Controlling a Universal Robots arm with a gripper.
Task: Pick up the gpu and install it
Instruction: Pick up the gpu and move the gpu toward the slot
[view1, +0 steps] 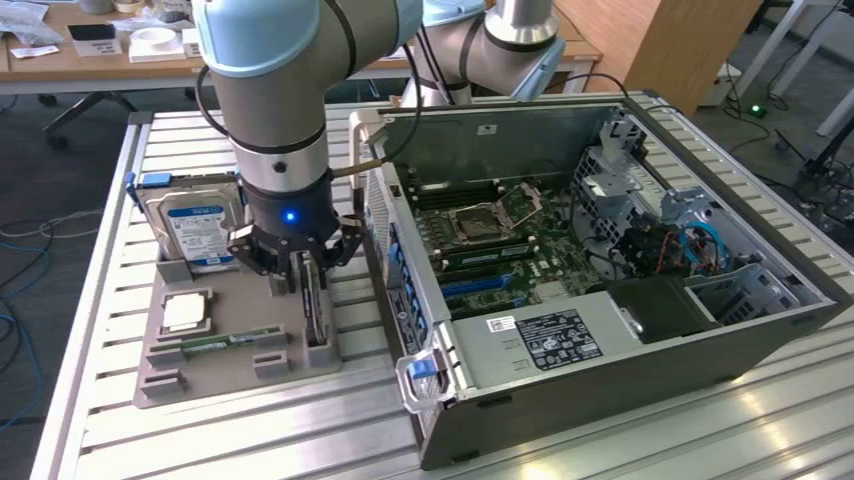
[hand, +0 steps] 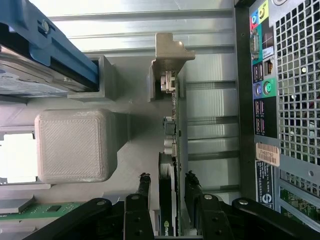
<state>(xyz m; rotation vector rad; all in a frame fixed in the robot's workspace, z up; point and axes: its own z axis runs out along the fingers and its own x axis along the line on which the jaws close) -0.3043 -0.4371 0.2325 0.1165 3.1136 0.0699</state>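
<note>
Card: one gpu (view1: 315, 310), a thin flat board with a black face, green edge and silver metal end bracket, standing on edge in a slot of the holder tray, on the side nearest the computer case.
Pincer: one black two-fingered gripper (view1: 307, 275), lowered over the card; in the wrist view its fingertips (hand: 143, 187) stand either side of the card's edge with a gap showing on each side, so it is spread and not clamped.
Arm: one grey and pale-blue robot arm (view1: 274, 100), pointing straight down, with a blue light lit at the wrist.
Holder: one grey plastic tray (view1: 240, 375) with moulded slots.
Other parts in holder: one silver hard drive with a blue-white label (view1: 191, 232), upright in a blue carrier; one square silver processor chip (view1: 184, 312), lying flat; one slim green RAM stick (view1: 220, 342), lying in its groove.
Computer: one dark grey tower case (view1: 641, 370), on its side, panel off, green motherboard (view1: 481, 230) exposed, just beside the tray.
Surface: one table of ribbed aluminium slats (view1: 667, 440).
Room: wooden desk (view1: 80, 62) behind, loose cables on the floor (view1: 14, 330).
</note>
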